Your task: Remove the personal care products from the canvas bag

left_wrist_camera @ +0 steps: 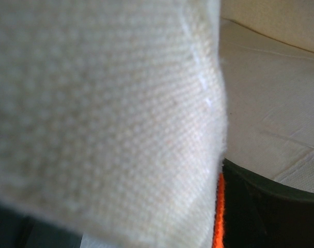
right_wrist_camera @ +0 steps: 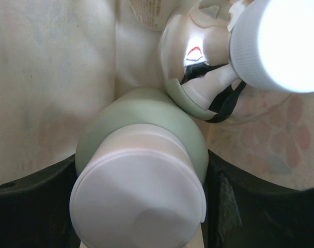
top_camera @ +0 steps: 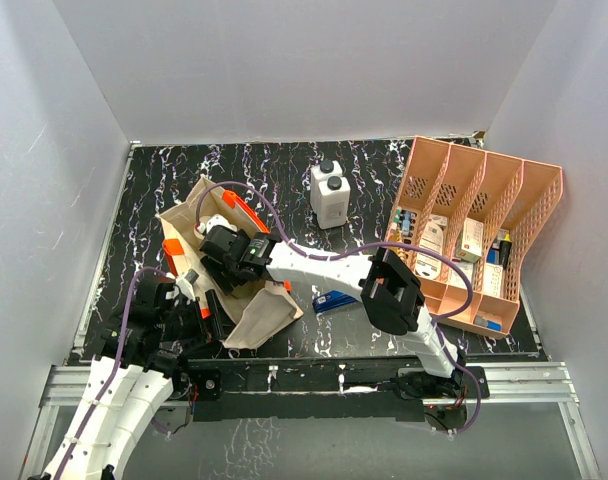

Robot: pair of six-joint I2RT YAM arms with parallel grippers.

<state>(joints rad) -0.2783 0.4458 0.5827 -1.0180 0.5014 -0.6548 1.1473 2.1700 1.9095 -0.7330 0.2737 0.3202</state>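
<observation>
Your left wrist view is nearly useless: the blurred weave of the beige canvas bag with orange strap handles point(top_camera: 267, 312) fills it, leaving only a sliver of orange strap point(left_wrist_camera: 219, 206) and a dark edge at the lower right. From above, the left gripper point(top_camera: 184, 288) sits at the bag's near-left rim, but you can't tell whether its jaws pinch cloth or stand free. The right gripper point(top_camera: 226, 252) is down in the bag mouth, its tips hidden from above. Its wrist view shows the jaws clenched on an olive-green cylindrical bottle with a white cap point(right_wrist_camera: 141, 155), with the black fingers point(right_wrist_camera: 33, 206) against both sides and no gap showing. Past it on the right is a white ribbed cap point(right_wrist_camera: 281, 41), blown out by glare, and you can't make out its body. Bag cloth closes in on the left. Out on the table, two white squarish bottles with black caps point(top_camera: 330, 196) stand far of centre, touching each other. A blue-black stapler point(top_camera: 334, 301) lies just right of the bag, beside the right forearm. A salmon-pink plastic divided organizer point(top_camera: 484, 165) takes the right side, cartons in its slots, its right rim near the wall. You have open black marbled tabletop point(top_camera: 184, 165) far of the bag and between bag and organizer. White walls point(top_camera: 284, 60) box in three sides.
</observation>
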